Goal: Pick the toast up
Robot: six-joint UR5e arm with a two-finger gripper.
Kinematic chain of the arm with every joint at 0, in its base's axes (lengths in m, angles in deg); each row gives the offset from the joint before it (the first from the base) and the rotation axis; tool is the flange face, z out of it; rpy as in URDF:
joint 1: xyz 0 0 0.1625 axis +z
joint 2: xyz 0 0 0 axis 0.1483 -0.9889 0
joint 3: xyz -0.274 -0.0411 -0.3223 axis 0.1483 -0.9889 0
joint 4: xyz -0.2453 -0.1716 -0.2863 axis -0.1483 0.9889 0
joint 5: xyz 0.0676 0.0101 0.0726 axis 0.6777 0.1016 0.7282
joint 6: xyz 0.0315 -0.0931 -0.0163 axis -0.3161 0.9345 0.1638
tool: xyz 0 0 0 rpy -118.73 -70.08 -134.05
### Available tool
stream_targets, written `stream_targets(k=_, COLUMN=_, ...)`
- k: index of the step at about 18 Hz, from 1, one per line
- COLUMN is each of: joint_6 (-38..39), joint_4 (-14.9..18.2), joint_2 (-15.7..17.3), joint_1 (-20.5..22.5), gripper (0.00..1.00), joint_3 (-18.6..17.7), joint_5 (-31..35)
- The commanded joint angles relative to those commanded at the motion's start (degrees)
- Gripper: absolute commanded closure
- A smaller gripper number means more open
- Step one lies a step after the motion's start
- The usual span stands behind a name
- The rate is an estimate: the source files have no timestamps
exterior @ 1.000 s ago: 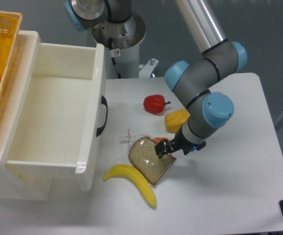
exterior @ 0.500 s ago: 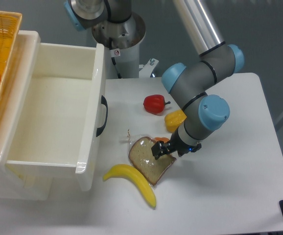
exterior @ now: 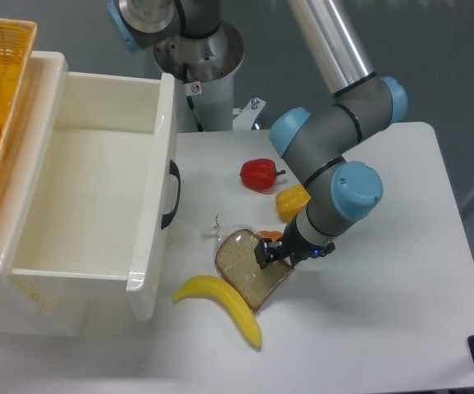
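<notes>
Toast (exterior: 243,268) lies flat on the white table (exterior: 385,312), hemmed in by toy food.
A banana (exterior: 221,301) touches its lower edge, a small orange fruit (exterior: 271,235) peeks out at its upper right, with a yellow pepper (exterior: 293,199) and red pepper (exterior: 258,173) beyond and an open white drawer (exterior: 97,197) to its left. The gripper (exterior: 271,253) sits at the slice's right edge; whether its jaws pinch the crust cannot be told.

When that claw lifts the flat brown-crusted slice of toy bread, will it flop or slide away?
The flat brown-crusted slice of toy bread looks rigid, so probably no flopping. Lying flat on the white table, it offers only thin edges, so it may skid toward the yellow banana. The gripper sits at its right edge.
</notes>
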Motion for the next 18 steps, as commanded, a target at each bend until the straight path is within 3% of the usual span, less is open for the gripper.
stream_targets(k=2, joint_6=0.0, joint_4=0.0, joint_2=0.18, joint_1=0.0, gripper=0.54, joint_3=0.0, joint_5=0.0)
stream_targets(k=7, joint_6=0.18, joint_4=0.35, joint_2=1.66, joint_1=-0.79, gripper=0.84, joint_3=0.0, joint_5=0.18)
stream_targets(k=14, joint_6=0.35, joint_4=0.79, joint_2=4.83, joint_1=-2.63, gripper=0.87, joint_3=0.0, joint_5=0.27)
stream_targets(k=18, joint_6=-0.43, joint_4=3.42, joint_2=7.99, joint_1=-4.13, gripper=0.87, joint_3=0.44, joint_5=0.87)
